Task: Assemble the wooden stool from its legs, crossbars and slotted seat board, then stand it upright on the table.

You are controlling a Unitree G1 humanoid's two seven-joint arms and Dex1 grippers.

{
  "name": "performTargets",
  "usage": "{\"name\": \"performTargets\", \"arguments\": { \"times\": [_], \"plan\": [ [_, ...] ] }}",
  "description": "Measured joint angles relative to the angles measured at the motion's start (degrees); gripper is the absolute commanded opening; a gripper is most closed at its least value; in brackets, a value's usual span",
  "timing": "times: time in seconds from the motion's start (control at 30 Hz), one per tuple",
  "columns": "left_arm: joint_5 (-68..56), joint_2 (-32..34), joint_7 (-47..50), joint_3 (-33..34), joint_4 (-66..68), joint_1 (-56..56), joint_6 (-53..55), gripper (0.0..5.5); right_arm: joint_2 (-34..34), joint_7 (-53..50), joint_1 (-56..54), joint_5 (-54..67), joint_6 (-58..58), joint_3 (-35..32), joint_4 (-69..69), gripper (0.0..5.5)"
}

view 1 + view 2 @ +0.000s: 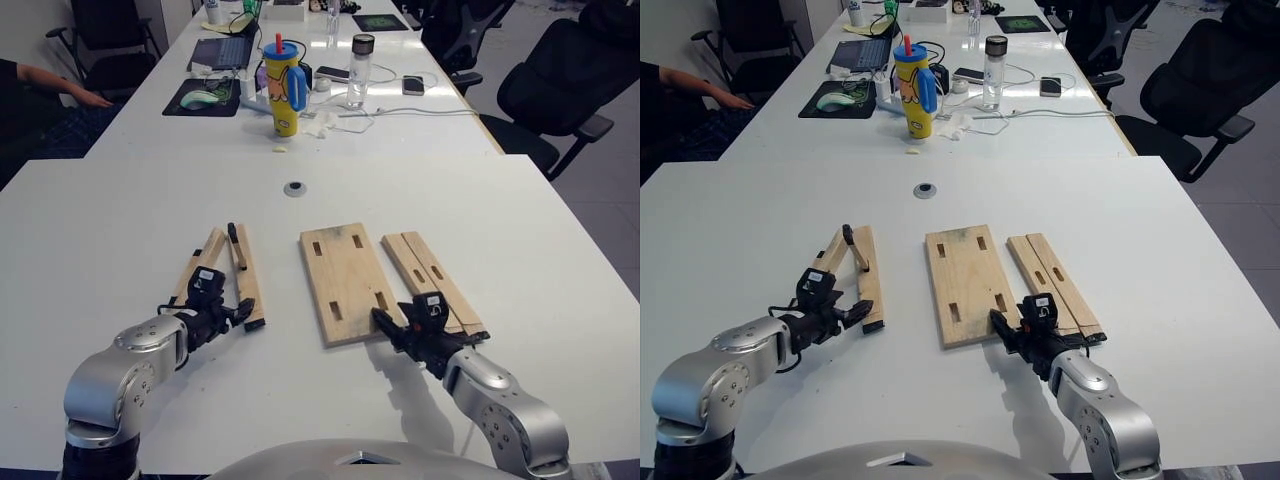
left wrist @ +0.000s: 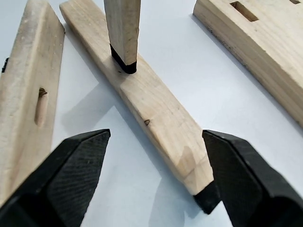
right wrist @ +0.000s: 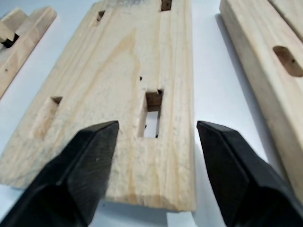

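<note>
The slotted seat board (image 1: 342,278) lies flat mid-table. Two slotted legs (image 1: 433,280) lie side by side to its right. On its left lie two more wooden pieces (image 1: 222,268) with a short black-tipped crossbar (image 1: 236,245) standing on the right-hand one. My left gripper (image 1: 242,312) hovers open at their near end; in the left wrist view its fingers (image 2: 71,182) straddle the black-tipped end of one leg (image 2: 161,118) without touching it. My right gripper (image 1: 388,325) is open at the seat board's near right corner, its fingers (image 3: 83,172) on either side of a slot in the board (image 3: 128,90).
A small round grommet (image 1: 294,188) sits in the table behind the parts. On the far table stand a yellow cup with a blue handle (image 1: 284,92), a bottle (image 1: 360,68), a laptop (image 1: 222,50) and a mouse (image 1: 202,98). Office chairs (image 1: 560,90) stand at the right.
</note>
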Motion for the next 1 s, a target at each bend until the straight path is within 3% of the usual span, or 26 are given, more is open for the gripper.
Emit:
{"name": "performTargets", "arguments": {
  "times": [0.3,0.77,1.0],
  "plan": [
    [-1.44,-3.51,1.11,4.29,3.08,-5.83,9.65,3.61,5.18,0.45,-0.22,1.34,-2.53,4.27,3.12,3.07],
    [0.26,-5.26,2.75,2.82,5.36,-8.99,13.56,3.61,7.27,0.65,-0.96,-0.27,-6.44,9.78,6.87,3.07],
    [1.33,1.57,0.64,-4.17,7.28,-6.85,9.72,3.61,8.28,-0.79,-0.84,-0.25,-5.93,10.68,6.46,3.07]
  ]
}}
